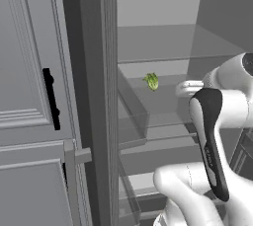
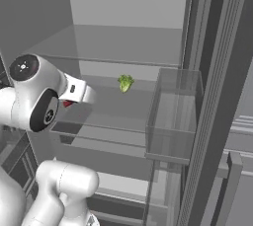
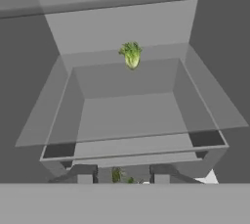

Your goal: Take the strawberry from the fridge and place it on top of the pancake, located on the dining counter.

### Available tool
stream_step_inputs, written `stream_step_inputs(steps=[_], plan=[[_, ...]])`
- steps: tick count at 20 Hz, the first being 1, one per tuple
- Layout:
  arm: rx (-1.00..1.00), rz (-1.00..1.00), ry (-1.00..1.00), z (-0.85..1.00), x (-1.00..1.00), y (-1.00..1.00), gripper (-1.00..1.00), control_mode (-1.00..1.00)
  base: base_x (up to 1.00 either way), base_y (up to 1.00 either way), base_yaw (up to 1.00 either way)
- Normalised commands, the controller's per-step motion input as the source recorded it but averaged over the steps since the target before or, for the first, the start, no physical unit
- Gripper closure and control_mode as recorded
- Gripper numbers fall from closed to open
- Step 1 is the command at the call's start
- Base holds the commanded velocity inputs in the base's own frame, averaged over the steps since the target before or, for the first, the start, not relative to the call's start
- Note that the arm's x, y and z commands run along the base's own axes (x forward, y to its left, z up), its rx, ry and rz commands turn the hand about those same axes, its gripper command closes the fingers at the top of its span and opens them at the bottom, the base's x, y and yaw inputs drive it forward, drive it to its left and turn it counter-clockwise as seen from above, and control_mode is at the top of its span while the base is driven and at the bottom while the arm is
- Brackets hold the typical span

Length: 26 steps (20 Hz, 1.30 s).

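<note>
- Left base view: set close behind the arm [image 1: 210, 136], faced into the open fridge [image 1: 148, 47].
- Right base view: the same shelves and green item [image 2: 125, 83] shared, seen from the opposite side.
- Hand view: aimed along a shelf, close.

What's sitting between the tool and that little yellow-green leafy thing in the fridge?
A clear bin. In the hand view, it runs from the tool to the yellow-green item.

The tall dark grey double-door fridge [image 2: 217, 72] stands open, a small yellow-green leafy item [image 2: 125, 83] back on its glass shelf [image 2: 113, 106]. The tiny red strawberry [image 2: 67, 103] sits left of it on that shelf, just beside the arm, with a clear door bin [image 2: 173, 121] to the right.
</note>
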Motion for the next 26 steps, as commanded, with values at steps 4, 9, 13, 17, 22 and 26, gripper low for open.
stream_step_inputs(steps=[4,9,13,17,22,26], plan=[[0.0,0.0,0.0,0.0,0.0,0.0,1.0,1.0,-1.0,0.0,0.0],[0.0,0.0,0.0,0.0,0.0,0.0,1.0,1.0,-1.0,0.0,0.0],[0.0,0.0,0.0,0.0,0.0,0.0,1.0,1.0,-1.0,0.0,0.0],[0.0,0.0,0.0,0.0,0.0,0.0,1.0,1.0,-0.59,-0.01,-0.36],[0.0,0.0,0.0,0.0,0.0,0.0,1.0,1.0,-0.03,-0.17,-0.82],[0.0,0.0,0.0,0.0,0.0,0.0,1.0,1.0,0.0,-0.27,-0.88]])
